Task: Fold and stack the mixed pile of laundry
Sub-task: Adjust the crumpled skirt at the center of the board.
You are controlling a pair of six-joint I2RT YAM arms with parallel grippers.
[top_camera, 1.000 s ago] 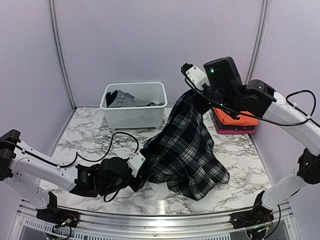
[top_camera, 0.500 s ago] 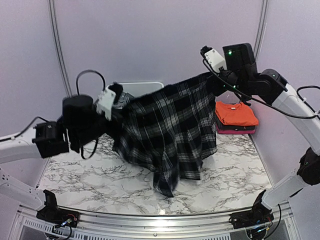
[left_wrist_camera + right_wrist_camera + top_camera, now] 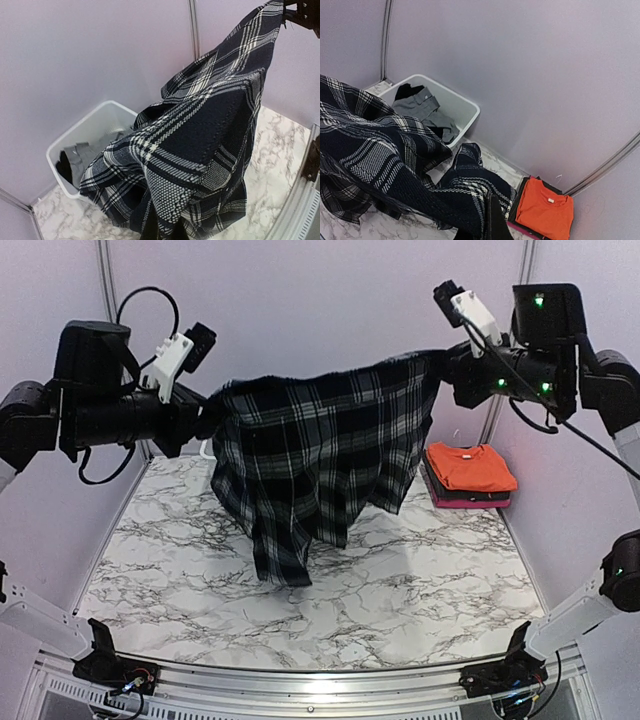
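Two ends of the black-and-white plaid skirt [image 3: 320, 450] are pinched high above the marble table [image 3: 420, 590], so it hangs in the air as a sagging curtain, its lowest point apparently clear of the tabletop. At one end the left gripper [image 3: 205, 423] is clamped on the fabric, at the other the right gripper [image 3: 447, 372] likewise. For a clean fold, I judge the arms should draw the top edge taut and level, then lay it flat. Behind sits the white tub [image 3: 455, 100] holding grey cloth [image 3: 415, 106]; a folded orange T-shirt [image 3: 470, 466] tops the stack at right
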